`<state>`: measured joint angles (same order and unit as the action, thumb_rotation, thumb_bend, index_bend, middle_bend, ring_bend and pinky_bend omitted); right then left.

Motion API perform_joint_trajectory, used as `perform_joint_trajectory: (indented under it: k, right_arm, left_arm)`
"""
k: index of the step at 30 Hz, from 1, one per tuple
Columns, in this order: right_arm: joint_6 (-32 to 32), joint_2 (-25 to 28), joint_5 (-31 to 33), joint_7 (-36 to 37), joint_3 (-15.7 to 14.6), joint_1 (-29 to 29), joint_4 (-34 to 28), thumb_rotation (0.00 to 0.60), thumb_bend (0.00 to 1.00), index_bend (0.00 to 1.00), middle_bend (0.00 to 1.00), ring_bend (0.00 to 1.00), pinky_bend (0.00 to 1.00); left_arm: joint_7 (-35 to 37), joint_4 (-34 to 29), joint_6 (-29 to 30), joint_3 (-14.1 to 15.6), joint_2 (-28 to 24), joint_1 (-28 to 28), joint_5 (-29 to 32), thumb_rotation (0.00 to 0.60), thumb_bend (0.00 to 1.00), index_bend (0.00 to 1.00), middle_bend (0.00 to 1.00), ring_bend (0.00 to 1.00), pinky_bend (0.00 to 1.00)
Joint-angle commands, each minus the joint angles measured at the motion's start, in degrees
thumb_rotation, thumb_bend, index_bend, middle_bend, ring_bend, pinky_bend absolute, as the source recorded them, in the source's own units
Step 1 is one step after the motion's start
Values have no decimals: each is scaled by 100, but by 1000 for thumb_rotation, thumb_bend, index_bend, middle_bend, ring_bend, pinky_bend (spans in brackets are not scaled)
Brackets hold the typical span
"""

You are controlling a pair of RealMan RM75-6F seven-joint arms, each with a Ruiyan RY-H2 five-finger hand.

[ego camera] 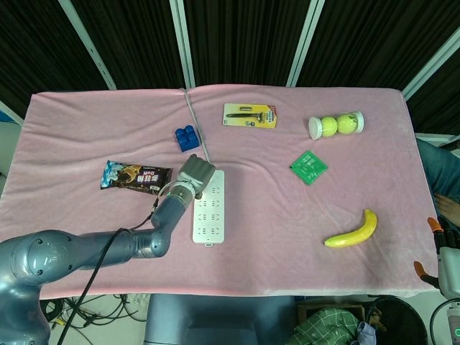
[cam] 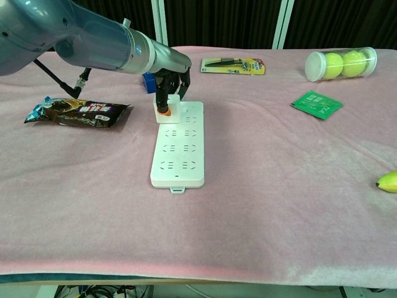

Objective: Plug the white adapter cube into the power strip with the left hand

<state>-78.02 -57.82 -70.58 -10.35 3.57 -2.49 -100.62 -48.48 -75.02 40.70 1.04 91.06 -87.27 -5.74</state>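
Fingers (cam: 166, 84) of my left hand (ego camera: 195, 174) pinched the white adapter cube (cam: 170, 107) and held it on the far left corner of the power strip (cam: 180, 143), touching its top. This strip lay on the pink counter (cam: 279, 186), between a snack bar (cam: 77, 113) and a green packet (cam: 317, 103). My right hand was at the right edge of the counter.
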Motion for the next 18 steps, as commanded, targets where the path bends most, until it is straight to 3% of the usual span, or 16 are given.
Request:
perform_joint_trajectory:
  k: [1, 18]
  right_arm:
    - [2, 1, -1, 0, -2, 0, -1, 600, 196, 0, 38, 135, 190]
    - [7, 5, -6, 16, -6, -1, -6, 600, 197, 0, 38, 135, 190]
  left_arm:
    - [18, -6, 24, -21, 16, 10, -39, 600, 470, 651, 637, 308, 270]
    - [-159, 186, 28, 84, 226, 23, 26, 600, 470, 657, 642, 317, 282]
